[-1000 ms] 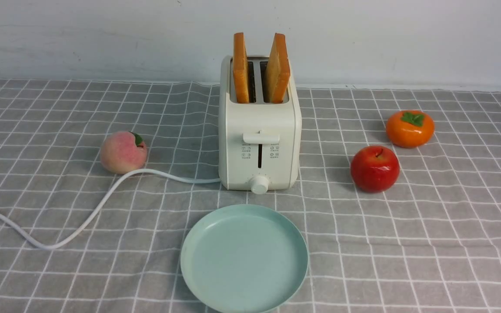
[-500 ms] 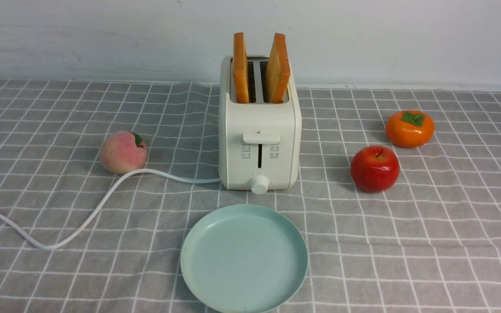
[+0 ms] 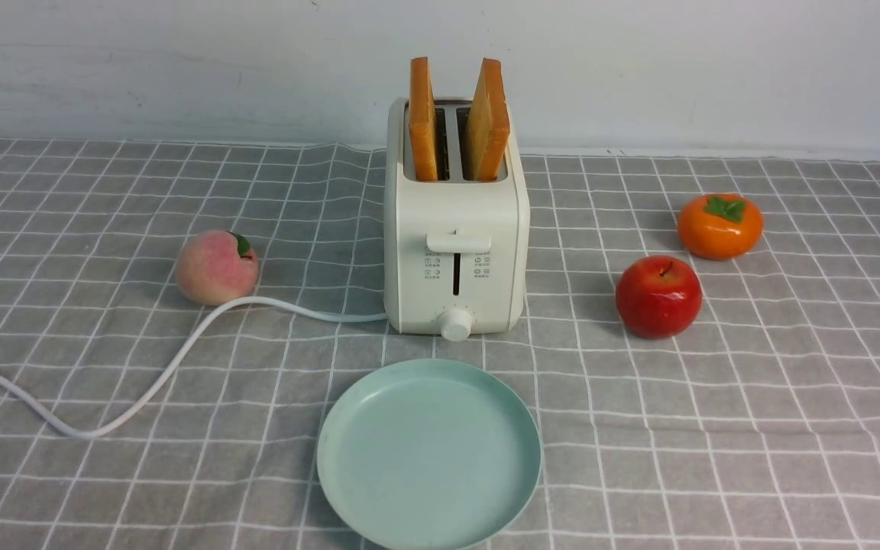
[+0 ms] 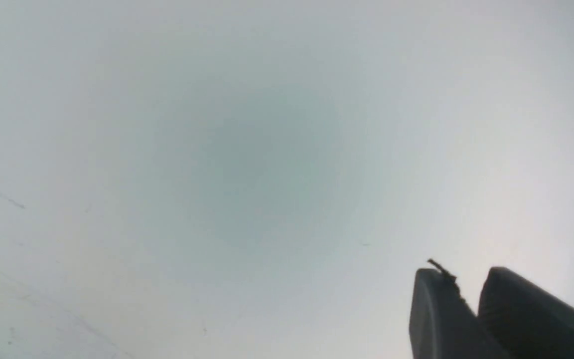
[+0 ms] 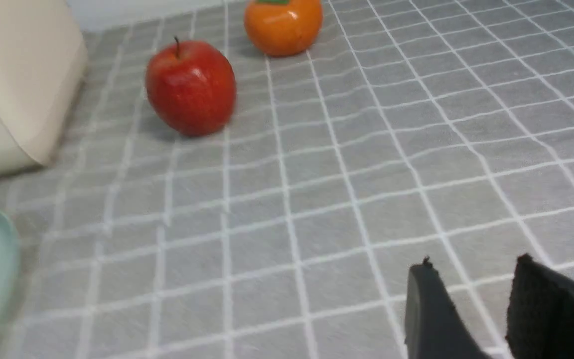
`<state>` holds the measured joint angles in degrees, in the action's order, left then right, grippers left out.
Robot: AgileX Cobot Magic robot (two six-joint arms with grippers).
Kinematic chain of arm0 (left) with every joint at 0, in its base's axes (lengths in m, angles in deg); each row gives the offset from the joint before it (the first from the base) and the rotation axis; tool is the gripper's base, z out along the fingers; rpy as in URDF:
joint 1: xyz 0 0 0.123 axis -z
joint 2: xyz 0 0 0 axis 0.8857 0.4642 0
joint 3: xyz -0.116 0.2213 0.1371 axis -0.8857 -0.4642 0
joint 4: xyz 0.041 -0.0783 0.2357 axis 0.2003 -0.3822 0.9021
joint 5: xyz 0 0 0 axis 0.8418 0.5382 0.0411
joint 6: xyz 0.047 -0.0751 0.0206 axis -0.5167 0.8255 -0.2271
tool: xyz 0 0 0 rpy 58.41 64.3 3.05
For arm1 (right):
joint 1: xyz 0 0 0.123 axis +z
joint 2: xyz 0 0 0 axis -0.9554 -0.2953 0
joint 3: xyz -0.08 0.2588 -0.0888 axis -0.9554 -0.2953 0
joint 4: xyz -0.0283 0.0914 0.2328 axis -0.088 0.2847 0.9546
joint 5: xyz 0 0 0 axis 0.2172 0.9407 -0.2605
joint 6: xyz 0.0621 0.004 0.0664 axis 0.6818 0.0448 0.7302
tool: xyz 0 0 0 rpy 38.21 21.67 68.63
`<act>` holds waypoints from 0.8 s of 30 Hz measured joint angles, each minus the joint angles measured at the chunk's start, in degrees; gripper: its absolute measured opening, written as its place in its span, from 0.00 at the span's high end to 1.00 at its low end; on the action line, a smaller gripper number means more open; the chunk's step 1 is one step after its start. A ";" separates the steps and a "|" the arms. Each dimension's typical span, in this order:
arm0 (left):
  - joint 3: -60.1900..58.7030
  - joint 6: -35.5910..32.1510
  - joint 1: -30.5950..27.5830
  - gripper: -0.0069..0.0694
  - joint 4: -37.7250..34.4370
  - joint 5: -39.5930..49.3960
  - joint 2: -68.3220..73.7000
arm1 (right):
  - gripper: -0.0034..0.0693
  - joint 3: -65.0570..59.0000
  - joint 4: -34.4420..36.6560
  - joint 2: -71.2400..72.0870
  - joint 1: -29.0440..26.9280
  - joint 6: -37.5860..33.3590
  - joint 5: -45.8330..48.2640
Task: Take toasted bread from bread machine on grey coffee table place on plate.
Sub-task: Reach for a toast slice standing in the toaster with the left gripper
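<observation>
the toasted bread (image 3: 423,122) stood as two slices in the slots of the bread machine (image 3: 455,252), on the grey bench (image 3: 715,428) just behind the plate (image 3: 428,454). the left hand (image 4: 461,274) had its fingers nearly together with a slim gap, gripping nothing. the right hand (image 5: 471,262) hung low over the bench, parted and empty.
</observation>
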<state>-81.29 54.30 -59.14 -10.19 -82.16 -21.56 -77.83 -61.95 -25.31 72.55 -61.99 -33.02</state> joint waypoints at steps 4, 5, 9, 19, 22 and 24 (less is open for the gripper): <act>7.12 7.40 0.00 0.93 3.16 4.86 0.40 | 0.62 0.00 11.61 0.00 0.00 8.46 -13.00; 7.56 7.40 0.00 0.93 3.53 5.17 0.50 | 0.62 0.00 11.61 0.00 0.00 8.46 -13.00; 16.29 12.55 0.00 0.93 10.02 16.75 3.36 | 0.62 0.00 15.70 0.00 0.00 10.88 -19.85; 30.27 11.05 0.00 0.93 11.36 54.92 26.38 | 0.62 0.76 16.85 0.00 0.07 13.84 -22.77; 31.35 4.56 0.00 0.93 5.29 59.51 34.23 | 0.62 7.03 15.43 -0.13 1.36 15.53 -13.66; 31.88 0.96 0.00 0.93 2.10 60.22 37.09 | 0.62 11.36 13.84 -0.83 2.25 15.41 -7.85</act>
<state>-49.42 55.26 -59.14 -8.09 -21.94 15.53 -66.48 -48.10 -26.14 74.80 -46.58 -40.87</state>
